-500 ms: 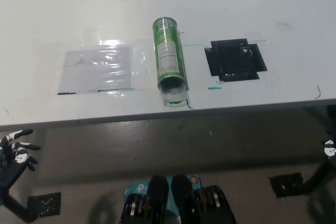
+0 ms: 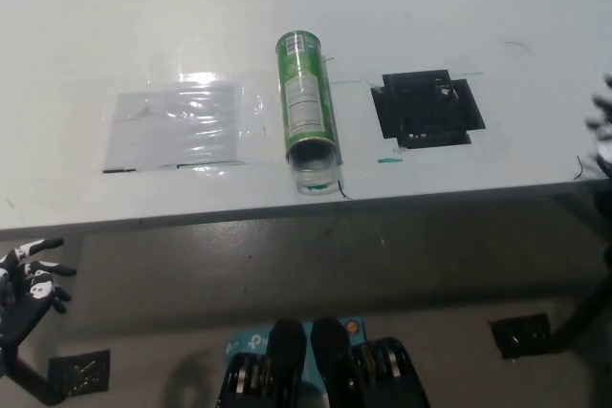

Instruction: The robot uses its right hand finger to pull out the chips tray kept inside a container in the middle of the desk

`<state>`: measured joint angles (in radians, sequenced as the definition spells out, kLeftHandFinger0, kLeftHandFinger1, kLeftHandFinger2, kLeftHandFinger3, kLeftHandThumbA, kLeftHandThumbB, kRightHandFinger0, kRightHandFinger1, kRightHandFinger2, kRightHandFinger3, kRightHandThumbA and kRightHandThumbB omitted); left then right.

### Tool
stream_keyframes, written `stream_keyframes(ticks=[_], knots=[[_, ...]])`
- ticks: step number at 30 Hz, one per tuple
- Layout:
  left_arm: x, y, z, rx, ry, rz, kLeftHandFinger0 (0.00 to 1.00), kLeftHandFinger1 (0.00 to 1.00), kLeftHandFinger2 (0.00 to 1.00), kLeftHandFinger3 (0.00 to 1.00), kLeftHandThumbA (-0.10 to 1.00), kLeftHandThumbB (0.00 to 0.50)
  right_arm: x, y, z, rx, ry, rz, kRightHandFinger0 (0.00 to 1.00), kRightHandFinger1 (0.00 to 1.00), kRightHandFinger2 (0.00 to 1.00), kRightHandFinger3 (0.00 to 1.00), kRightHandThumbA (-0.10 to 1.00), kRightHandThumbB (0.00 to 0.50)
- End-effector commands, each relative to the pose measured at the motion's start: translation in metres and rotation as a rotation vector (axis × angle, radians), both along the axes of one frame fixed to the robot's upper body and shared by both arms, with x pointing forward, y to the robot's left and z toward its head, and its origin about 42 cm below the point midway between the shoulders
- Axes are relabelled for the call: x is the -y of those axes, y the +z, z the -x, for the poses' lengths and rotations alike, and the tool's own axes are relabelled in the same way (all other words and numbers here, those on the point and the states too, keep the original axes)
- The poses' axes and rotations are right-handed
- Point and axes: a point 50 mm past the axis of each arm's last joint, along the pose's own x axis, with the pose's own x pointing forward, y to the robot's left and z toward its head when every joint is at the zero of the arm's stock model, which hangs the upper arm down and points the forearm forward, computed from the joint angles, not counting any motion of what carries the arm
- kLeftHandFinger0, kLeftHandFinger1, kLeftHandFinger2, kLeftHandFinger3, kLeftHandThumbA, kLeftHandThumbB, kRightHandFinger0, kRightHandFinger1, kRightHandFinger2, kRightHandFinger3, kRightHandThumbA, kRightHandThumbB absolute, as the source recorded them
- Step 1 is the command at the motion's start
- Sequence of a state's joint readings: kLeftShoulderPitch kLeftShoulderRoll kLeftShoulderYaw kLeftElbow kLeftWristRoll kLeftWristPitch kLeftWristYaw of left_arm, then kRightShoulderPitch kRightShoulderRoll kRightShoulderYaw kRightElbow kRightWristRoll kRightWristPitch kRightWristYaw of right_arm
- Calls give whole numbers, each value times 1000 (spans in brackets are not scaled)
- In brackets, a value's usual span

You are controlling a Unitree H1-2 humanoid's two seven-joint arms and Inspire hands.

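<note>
lying on its side, green container (image 2: 308, 97) shows clear tray (image 2: 316, 177).

The container (image 2: 308, 96) lies on its side in the middle of the desk (image 2: 143, 16), its open mouth toward the near edge. The chips tray (image 2: 316, 177) sits in that mouth, poking out a little, close to the desk's edge. To the container's left a flat plastic sheet (image 2: 177, 127) lies on the desk; to its right, a taped square patch (image 2: 427, 108) (both just beside it, not touching). The left hand (image 2: 29, 279) hangs below the desk's near edge at far left. The right hand (image 2: 602, 131) shows at the far right edge, blurred.
</note>
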<state>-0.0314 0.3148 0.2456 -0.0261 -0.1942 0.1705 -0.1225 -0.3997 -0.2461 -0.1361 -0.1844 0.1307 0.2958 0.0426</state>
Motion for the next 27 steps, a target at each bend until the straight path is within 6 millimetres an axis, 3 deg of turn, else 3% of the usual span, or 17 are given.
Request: stream_keyframes(ticks=[1, 2, 4, 5, 6, 7, 8, 9, 11, 13, 15, 16, 20, 22, 25, 27], knots=[[0, 10, -1, 30, -29, -8, 314, 334, 466, 664, 22, 120, -25, 29, -17, 69, 80, 86, 504, 645, 841, 986, -99, 262], [0, 10, -1, 30, -29, -10, 314, 335, 468, 665, 25, 121, -28, 29, -19, 74, 84, 92, 491, 627, 830, 978, -100, 263], [0, 12, -2, 29, -34, -14, 318, 337, 471, 668, 24, 119, -49, 34, -29, 100, 134, 167, 260, 366, 789, 965, -100, 333], [0, 12, -2, 29, -37, -12, 324, 342, 474, 676, 21, 118, -56, 36, -31, 114, 149, 202, 184, 274, 777, 953, -100, 353], [0, 12, -2, 28, -37, -12, 320, 339, 470, 671, 21, 123, -64, 36, -34, 118, 177, 196, 168, 221, 769, 920, -100, 361], [0, 12, -3, 27, -37, -12, 318, 334, 464, 668, 15, 122, -68, 37, -35, 117, 181, 213, 180, 219, 751, 899, -100, 368], [0, 13, -3, 26, -38, -11, 308, 326, 457, 656, 36, 134, -74, 40, -37, 114, 188, 237, 330, 260, 740, 883, -100, 361], [0, 13, -3, 26, -39, -10, 307, 325, 456, 654, 40, 135, -75, 41, -38, 113, 190, 246, 347, 255, 737, 880, -100, 360], [-1, 12, -3, 29, -44, -4, 295, 316, 439, 636, 79, 157, -87, 47, -43, 138, 210, 338, 618, 263, 730, 901, -100, 320], [-1, 15, -4, 27, -40, -14, 278, 301, 422, 619, 99, 170, -93, 51, -46, 142, 225, 374, 664, 223, 742, 904, -100, 280], [-2, 16, -4, 31, -43, -16, 259, 288, 414, 613, 99, 172, -98, 55, -48, 150, 235, 414, 591, 194, 734, 897, -100, 274], [-3, 17, -4, 27, -41, -20, 272, 301, 429, 626, 103, 170, -102, 58, -51, 142, 258, 427, 469, 190, 737, 889, -100, 262], [-2, 18, -4, 28, -44, -20, 269, 297, 431, 633, 61, 152, -107, 63, -55, 148, 301, 501, 448, 146, 748, 886, -100, 259], [-3, 16, -5, 30, -51, -27, 270, 306, 447, 643, 60, 141, -111, 69, -62, 167, 343, 559, 311, 72, 773, 899, -100, 263], [-3, 16, -5, 31, -52, -30, 267, 307, 454, 648, 44, 134, -113, 71, -67, 181, 362, 599, 276, 64, 775, 895, -100, 266], [-7, 16, -3, 28, -40, -29, 265, 308, 456, 649, 19, 129, -121, 73, -73, 192, 387, 633, 195, 36, 773, 885, -100, 266]])
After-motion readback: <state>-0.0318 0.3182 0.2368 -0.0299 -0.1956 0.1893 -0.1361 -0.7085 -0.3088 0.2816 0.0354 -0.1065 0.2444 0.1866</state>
